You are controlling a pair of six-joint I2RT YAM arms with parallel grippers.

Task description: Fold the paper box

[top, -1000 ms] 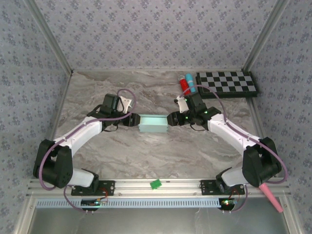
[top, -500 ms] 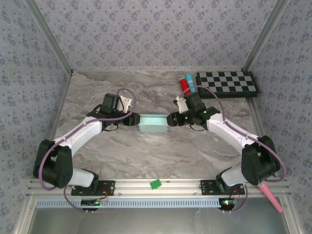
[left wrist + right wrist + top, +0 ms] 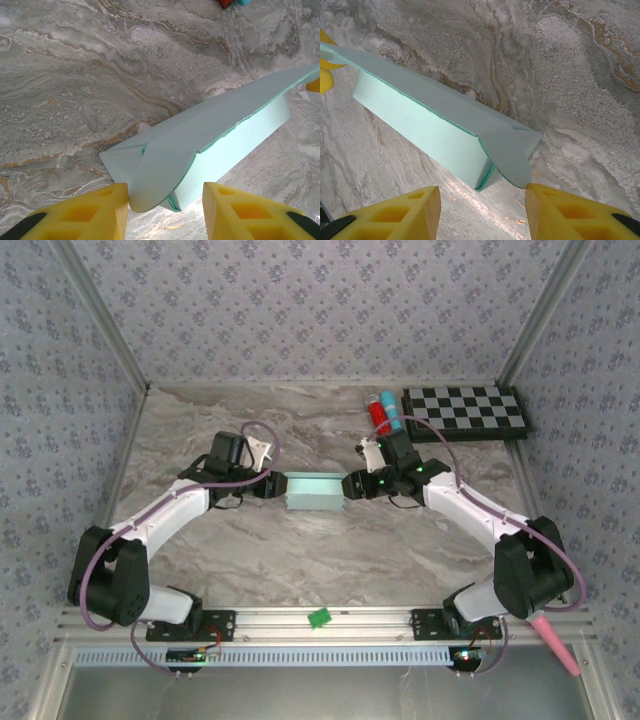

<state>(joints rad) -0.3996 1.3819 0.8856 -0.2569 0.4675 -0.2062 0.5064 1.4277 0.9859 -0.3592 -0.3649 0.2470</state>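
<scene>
**Box lies mid-surface, an arm at each end**

Your box point(image 3: 314, 491) lies flat near the middle of the marbled surface point(image 3: 330, 560), its long axis running left to right. It is a slim, pale aqua block, folded up into shape. From the wrist cameras you can see the top panel is not flush: along one long edge it stands slightly proud of the side wall, and a rounded flap juts out past each end instead of sitting tucked in.

At the left end, your left fingers point(image 3: 272, 486) stand apart with the rounded flap of the box point(image 3: 200, 145) reaching in between them. The flap's edge touches the inner face of one finger point(image 3: 100, 210); the other finger is clear of the card, so nothing is clamped.

At the right end, your right fingers point(image 3: 352, 483) are also apart — the box point(image 3: 435, 125) ends just ahead of the gap. The tip of its flap comes close to one finger point(image 3: 560, 210); whether it touches cannot be told. No grip here either. Both arms reach in from their bases at the near edge and meet the box from opposite sides.

Farther out, a checkerboard point(image 3: 466, 412) lies at the back right of the surface, with a red item point(image 3: 380, 420) and a slim blue tube point(image 3: 394, 416) just beside its left edge. A small green piece point(image 3: 320, 617) sits on the rail between the two bases.
</scene>
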